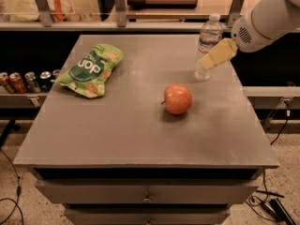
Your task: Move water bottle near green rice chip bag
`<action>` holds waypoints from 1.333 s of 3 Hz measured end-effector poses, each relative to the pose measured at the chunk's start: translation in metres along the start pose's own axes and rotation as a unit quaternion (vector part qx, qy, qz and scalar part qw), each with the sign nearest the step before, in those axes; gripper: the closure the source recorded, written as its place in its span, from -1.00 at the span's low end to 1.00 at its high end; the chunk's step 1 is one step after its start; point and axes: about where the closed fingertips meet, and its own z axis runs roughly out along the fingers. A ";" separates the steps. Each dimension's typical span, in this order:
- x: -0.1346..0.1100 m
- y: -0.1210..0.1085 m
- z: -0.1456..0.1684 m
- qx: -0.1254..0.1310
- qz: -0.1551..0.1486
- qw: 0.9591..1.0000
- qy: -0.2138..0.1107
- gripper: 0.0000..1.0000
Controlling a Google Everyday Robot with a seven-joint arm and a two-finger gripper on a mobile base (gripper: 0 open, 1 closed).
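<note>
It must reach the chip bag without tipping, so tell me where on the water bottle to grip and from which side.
Probably best to grip the water bottle around its ribbed body at mid-height, coming in level from its right. It stands upright near the table's right rear corner; the tool hangs at that side, and the apple lies front-left of it.

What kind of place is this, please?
Probably an office snack area or a test kitchen: a grey counter with drawers, a row of small drink cans beside it, and a flat green snack bag on top. The robot's gripper is right beside the clear plastic water bottle.
</note>
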 end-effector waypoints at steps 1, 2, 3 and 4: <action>-0.006 -0.013 0.021 0.026 0.046 0.999 -0.007 -1.00; -0.013 -0.025 0.035 0.046 0.085 0.995 -0.022 -1.00; -0.020 -0.033 0.043 0.056 0.110 0.992 -0.040 -1.00; -0.026 -0.038 0.045 0.056 0.127 0.989 -0.057 -1.00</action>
